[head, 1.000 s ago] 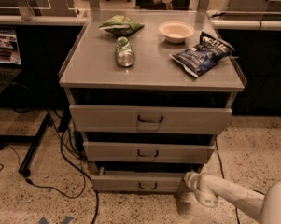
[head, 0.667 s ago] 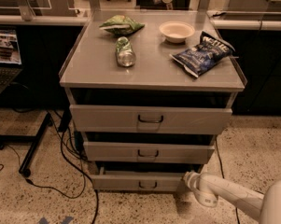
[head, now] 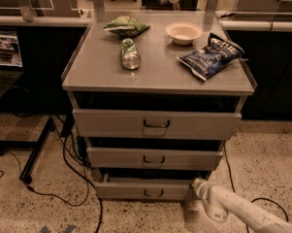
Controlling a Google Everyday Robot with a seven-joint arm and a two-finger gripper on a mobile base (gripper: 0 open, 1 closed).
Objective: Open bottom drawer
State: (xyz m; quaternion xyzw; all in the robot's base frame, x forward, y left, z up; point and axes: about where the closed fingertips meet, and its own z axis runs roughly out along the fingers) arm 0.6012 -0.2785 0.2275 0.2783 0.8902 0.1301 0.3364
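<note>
The pincer [head: 199, 184] sits low at about 5 o'clock in the scene, right up against the right end of the bottom drawer [head: 121, 189]. Whether it is spread or pressed together I cannot tell from here. Its white arm [head: 237, 210] runs off toward the lower right corner, over the speckled floor [head: 271, 159].

Far over at 9 o'clock a laptop [head: 5, 57] glows against the dark. Below it, a black stand [head: 34, 154] plants its foot on the floor. Dark cables [head: 68, 164] trail down beside the left flank of the cabinet.

The grey cabinet fills the middle. On its tabletop [head: 155, 76], a green snack bag [head: 126, 27] lies at the back left. A crushed can [head: 130, 55] lies on its side just in front of the bag. A white bowl [head: 184, 32] stands at the back, right of centre. A blue chip bag [head: 211, 56] lies near the right edge, a little in front of the bowl.

Below the tabletop come three grey fronts. The top drawer [head: 111, 124] is the widest, and the middle drawer [head: 116, 158] lies under it. The bottom drawer is lowest, at 6 o'clock, with a dark gap above it. Its small dark loop handle [head: 154, 193] sits at the centre of the front, apart from the pincer and to its left.
</note>
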